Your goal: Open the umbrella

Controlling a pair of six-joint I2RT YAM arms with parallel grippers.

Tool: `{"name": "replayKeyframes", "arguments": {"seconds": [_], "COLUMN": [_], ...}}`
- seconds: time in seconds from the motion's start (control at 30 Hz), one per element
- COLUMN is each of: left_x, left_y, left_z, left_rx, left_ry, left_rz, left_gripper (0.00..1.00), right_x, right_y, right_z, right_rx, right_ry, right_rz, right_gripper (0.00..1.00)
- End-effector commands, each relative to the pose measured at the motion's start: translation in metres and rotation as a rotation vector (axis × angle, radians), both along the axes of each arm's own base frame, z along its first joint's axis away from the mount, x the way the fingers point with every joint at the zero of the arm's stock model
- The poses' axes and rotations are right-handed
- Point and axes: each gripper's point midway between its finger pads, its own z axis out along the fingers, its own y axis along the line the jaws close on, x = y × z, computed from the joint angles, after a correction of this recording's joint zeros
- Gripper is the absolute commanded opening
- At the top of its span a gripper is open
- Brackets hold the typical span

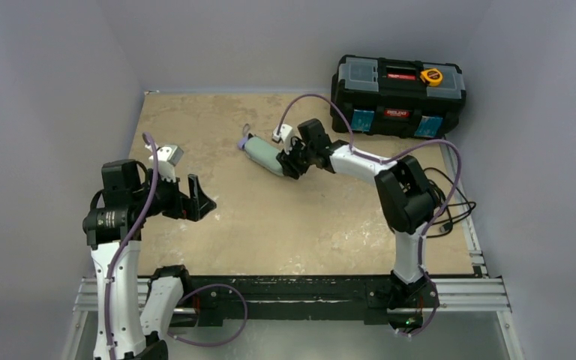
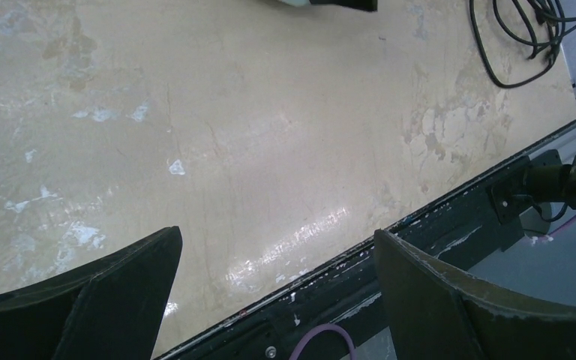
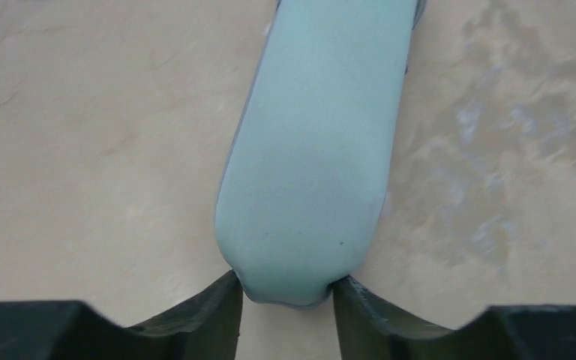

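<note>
The umbrella (image 1: 262, 156) lies folded in its mint-green sleeve on the beige table, far of centre, with a lavender strap (image 1: 246, 133) at its far left end. My right gripper (image 1: 289, 165) is at its near right end. In the right wrist view the sleeve (image 3: 311, 150) fills the centre, and my right gripper (image 3: 285, 289) pinches the sleeve's rounded end between both fingertips. My left gripper (image 1: 201, 201) is open and empty over the table's left side, far from the umbrella. In the left wrist view it (image 2: 277, 240) shows wide-spread fingers above bare table.
A black toolbox (image 1: 397, 94) with a yellow tape measure (image 1: 432, 76) on its lid stands at the back right. Black cables (image 1: 450, 202) lie by the table's right edge. The black front rail (image 2: 420, 225) runs along the table's front edge.
</note>
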Motion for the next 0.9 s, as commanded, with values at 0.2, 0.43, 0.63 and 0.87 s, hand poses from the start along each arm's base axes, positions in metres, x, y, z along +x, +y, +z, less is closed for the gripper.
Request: {"name": "replayKeyframes", "arguments": {"seconds": [0.2, 0.43, 0.63, 0.87], "left_x": [0.017, 0.018, 0.011, 0.019], "left_y": [-0.020, -0.004, -0.001, -0.006], "left_z": [0.015, 0.013, 0.000, -0.031], "left_rx": [-0.153, -0.015, 0.151, 0.295], "left_ry": [-0.083, -0.167, -0.353, -0.504], "left_rz": [-0.044, -0.027, -0.170, -0.417], "left_gripper": [1.00, 1.00, 1.00, 1.00], "right_x": [-0.079, -0.033, -0.008, -0.017], "right_y": [-0.043, 0.005, 0.055, 0.066], "right_z": [0.028, 0.094, 0.068, 0.015], "right_rx": [-0.172, 0.009, 0.025, -0.037], "right_ry": [0.080, 0.059, 0.169, 0.265], "right_rz": [0.080, -0.104, -0.110, -0.023], "right_gripper": [0.90, 0.91, 0.86, 0.82]}}
